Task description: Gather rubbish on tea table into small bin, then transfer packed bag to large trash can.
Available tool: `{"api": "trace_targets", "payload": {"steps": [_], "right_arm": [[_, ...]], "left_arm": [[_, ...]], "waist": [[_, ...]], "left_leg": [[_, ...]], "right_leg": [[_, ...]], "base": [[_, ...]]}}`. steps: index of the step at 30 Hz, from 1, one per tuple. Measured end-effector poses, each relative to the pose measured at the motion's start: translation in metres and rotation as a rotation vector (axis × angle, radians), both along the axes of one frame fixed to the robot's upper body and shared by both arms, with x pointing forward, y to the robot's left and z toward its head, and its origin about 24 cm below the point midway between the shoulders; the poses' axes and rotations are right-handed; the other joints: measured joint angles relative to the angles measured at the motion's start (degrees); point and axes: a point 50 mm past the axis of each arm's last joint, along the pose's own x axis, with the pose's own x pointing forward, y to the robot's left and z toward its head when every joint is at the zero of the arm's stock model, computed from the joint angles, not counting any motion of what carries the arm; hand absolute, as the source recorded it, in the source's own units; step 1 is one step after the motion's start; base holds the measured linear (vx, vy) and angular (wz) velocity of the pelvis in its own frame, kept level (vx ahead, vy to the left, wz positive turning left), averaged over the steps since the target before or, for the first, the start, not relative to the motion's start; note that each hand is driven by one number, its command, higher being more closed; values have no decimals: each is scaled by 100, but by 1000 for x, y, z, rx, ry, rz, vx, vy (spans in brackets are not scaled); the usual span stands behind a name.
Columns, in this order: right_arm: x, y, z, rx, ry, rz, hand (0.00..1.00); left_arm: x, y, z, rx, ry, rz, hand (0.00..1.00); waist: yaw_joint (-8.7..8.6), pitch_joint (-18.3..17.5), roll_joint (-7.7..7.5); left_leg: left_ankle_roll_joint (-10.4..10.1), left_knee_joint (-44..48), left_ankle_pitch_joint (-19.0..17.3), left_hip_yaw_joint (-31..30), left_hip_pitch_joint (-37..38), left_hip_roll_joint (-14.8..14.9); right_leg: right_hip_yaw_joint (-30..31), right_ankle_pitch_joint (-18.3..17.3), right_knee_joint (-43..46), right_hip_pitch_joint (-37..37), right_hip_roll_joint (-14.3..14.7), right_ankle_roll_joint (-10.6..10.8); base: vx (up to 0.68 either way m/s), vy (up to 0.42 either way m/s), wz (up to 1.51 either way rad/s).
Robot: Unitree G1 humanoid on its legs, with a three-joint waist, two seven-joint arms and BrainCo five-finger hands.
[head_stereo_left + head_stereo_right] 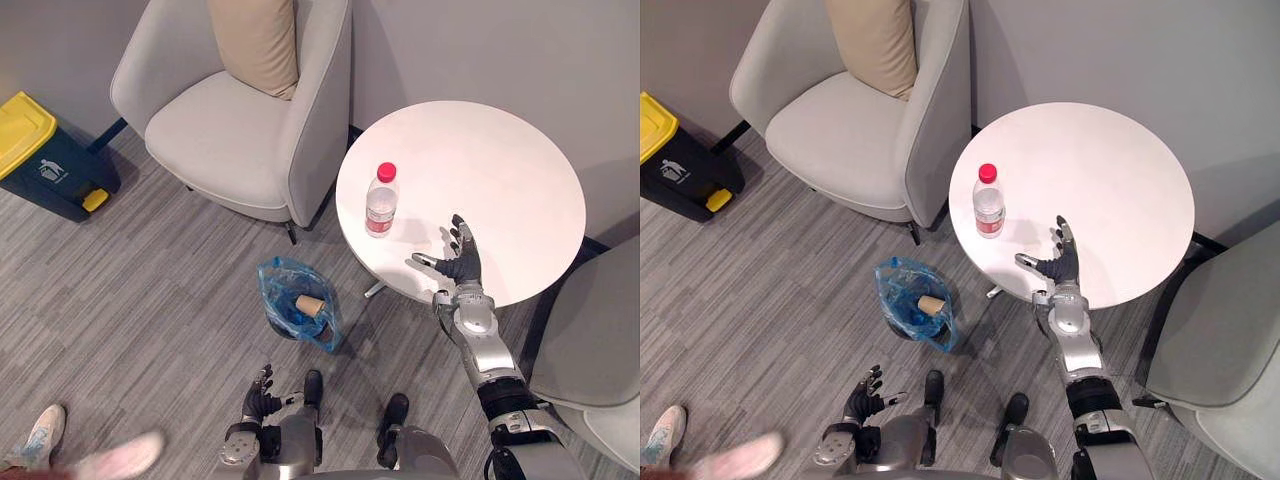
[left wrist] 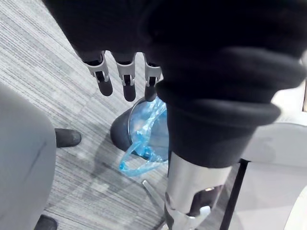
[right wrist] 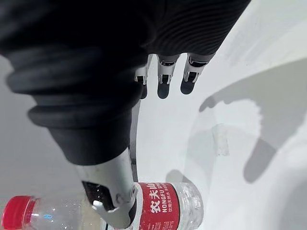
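One dark blue large trash can with a yellow lid [image 1: 40,150] stands on the grey floor [image 1: 150,300] at far left, near a light grey armchair [image 1: 225,130] holding a beige cushion [image 1: 255,40]. Person's pale shoe [image 1: 42,432] at lower left. Left hand [image 1: 258,398] hangs low, fingers [image 2: 104,79] straight and apart, holding nothing. Just in front of it, small dark bin lined with a blue plastic bag [image 1: 273,295] sits on the floor beside the counter; a brown cylinder [image 1: 311,305] lies inside. Clear plastic bottle with a red cap [image 1: 381,200] stands upright on the left part of the round white counter [image 1: 500,150]. Right hand [image 1: 462,262] is over the counter, right of the bottle and apart from it, fingers [image 3: 163,88] straight and spread, empty. Second grey chair [image 1: 590,340] at far right.
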Motion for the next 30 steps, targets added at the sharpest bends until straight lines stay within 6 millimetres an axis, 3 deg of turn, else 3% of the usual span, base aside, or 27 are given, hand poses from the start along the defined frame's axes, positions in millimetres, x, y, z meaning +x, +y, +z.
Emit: {"api": "trace_targets", "payload": {"steps": [7, 11, 15, 19, 20, 24, 30], "right_arm": [[0, 1, 1, -10, -3, 5, 0], [2, 3, 8, -18, -32, 17, 0], [9, 8, 17, -28, -58, 38, 0], [27, 13, 42, -32, -126, 60, 0], [49, 8, 81, 6, -217, 39, 0], [53, 8, 85, 10, -223, 36, 0], [69, -8, 122, 25, -289, -18, 0]], "left_arm": [[0, 0, 0, 0, 1, -1, 0], [0, 0, 0, 0, 0, 0, 0], [0, 1, 0, 1, 1, 1, 0], [2, 1, 2, 0, -18, 3, 0], [14, 6, 9, -11, -65, 29, 0], [17, 7, 11, -11, -76, 33, 0], [28, 9, 16, -13, -106, 53, 0]], "waist": [[21, -1, -2], [136, -2, -3], [145, 0, -7], [240, 12, -23], [417, 289, -126], [443, 408, -130], [469, 685, -98]], "left_leg": [[1, 0, 1, -15, 17, -14], [14, 0, 10, -42, -26, -17], [27, 30, 23, -168, -110, -43], [28, 171, 22, -195, -314, -78], [104, 339, 72, -347, -636, -84], [128, 344, 91, -348, -666, -112], [165, 381, 241, -510, -955, -162]], "right_leg": [[-23, -69, 110, -10, -38, 26], [-52, -76, 125, -40, -41, 26], [-182, -77, 123, -45, -61, 28], [-232, -84, 216, -183, -111, 17], [-331, -167, 566, -471, -181, -62], [-333, -183, 640, -473, -243, -45], [-497, -207, 828, -761, -341, -43]], "base": [[2, 5, 2], [7, 0, 2], [31, 5, 18], [-48, 19, 16], [-192, 7, 35], [-77, -9, 10], [-5, -8, 17]]}}
